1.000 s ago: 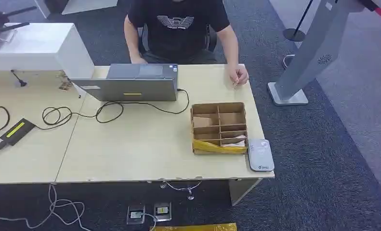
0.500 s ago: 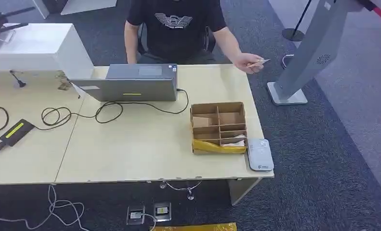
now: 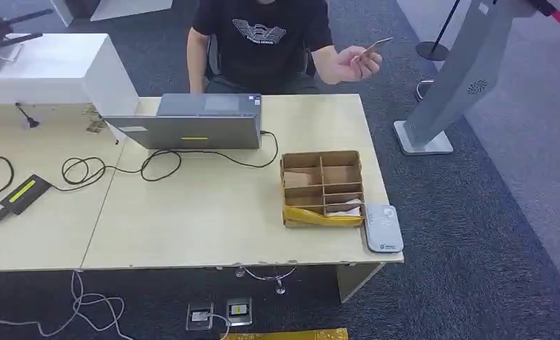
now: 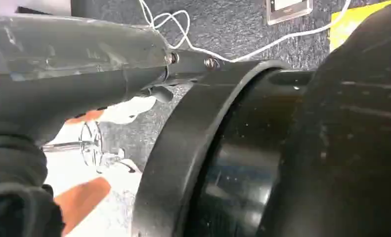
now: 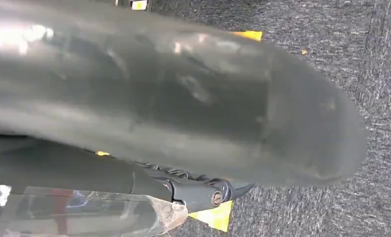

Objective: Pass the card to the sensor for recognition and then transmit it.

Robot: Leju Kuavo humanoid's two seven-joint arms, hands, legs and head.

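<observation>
A person seated behind the desk holds a thin card (image 3: 373, 48) up in one raised hand (image 3: 355, 65), above the desk's far right corner. The grey card sensor (image 3: 383, 228) lies flat at the front right corner of the desk (image 3: 206, 212), beside a divided cardboard box (image 3: 323, 187). My left hand (image 4: 60, 64) hangs low over the floor, seen very close as grey cover and thumb. My right hand (image 5: 183, 98) also hangs over the carpet, as a blurred grey shape. Neither frame lets me tell how the fingers lie.
A grey laptop (image 3: 195, 122) stands at the desk's back with a black cable (image 3: 156, 159) looping left to a power brick (image 3: 25, 193). A white box (image 3: 50, 67) sits far left. A silver stand (image 3: 454, 78) rises right of the desk. Floor sockets (image 3: 220, 312) lie below the front edge.
The person's hand has lifted the card from the desk's far right corner, first out to the right, then up and back above the edge. Nothing on the desk moved.
</observation>
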